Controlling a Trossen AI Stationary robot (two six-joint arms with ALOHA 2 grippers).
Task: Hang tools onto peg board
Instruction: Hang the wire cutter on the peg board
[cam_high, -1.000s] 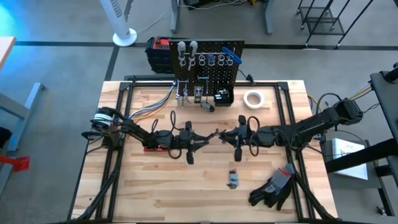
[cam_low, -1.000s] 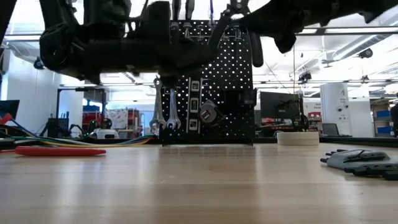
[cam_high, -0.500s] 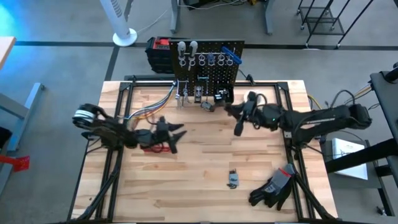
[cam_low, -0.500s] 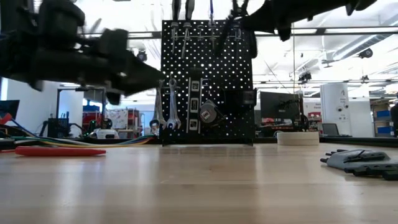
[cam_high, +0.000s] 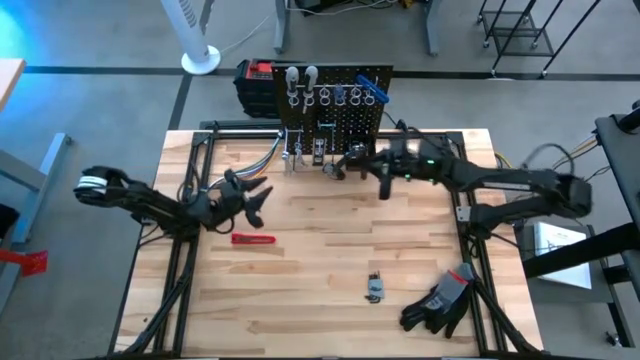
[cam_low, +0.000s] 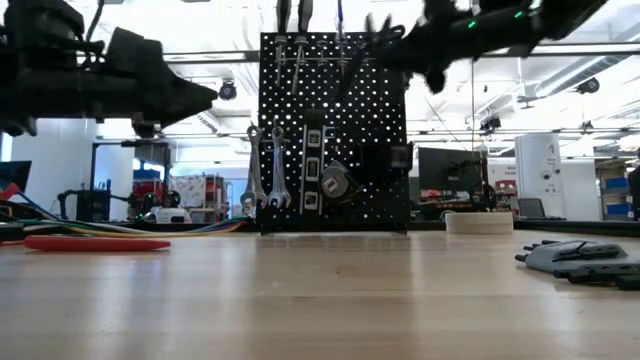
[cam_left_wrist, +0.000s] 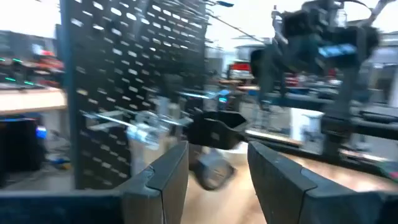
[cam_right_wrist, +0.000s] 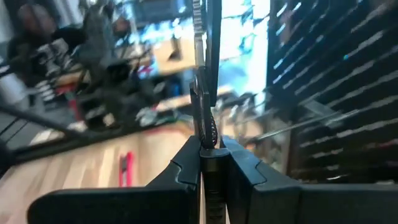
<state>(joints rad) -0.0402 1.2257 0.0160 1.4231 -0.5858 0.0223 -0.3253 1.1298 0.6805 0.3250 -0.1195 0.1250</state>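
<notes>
The peg board (cam_high: 335, 100) stands upright at the table's far edge, with wrenches and other tools hanging on it (cam_low: 262, 170). My right gripper (cam_high: 360, 160) is just in front of the board's right half and is shut on a slim dark sprung tool (cam_right_wrist: 207, 74). My left gripper (cam_high: 258, 195) is open and empty above the table's left half, and the left wrist view shows its fingers apart (cam_left_wrist: 214, 168). A red-handled tool (cam_high: 253, 238) and a small tool (cam_high: 374, 288) lie flat on the table. My right gripper pinches the dark tool between its two fingers, just below the tool's spring (cam_right_wrist: 210, 138). The tool shows edge-on and sticks out past the fingertips. The fingers lie about level and point toward the table's left. The tool is lifted clear of the table, and a dark end of it (cam_high: 383, 187) points toward the near edge.
A white tape roll (cam_high: 406, 158) lies right of the board and black gloves (cam_high: 440, 300) lie at the near right. A red-and-black box (cam_high: 256, 82) stands behind the board's left. A small black bin (cam_left_wrist: 214, 127) hangs low on the board. Cables (cam_high: 245, 175) run across the far left.
Both grippers stood close together over the table's middle. My left gripper has drawn back toward the left edge, open and empty. My right gripper has carried the dark tool up and toward the far edge, to just in front of the peg board.
</notes>
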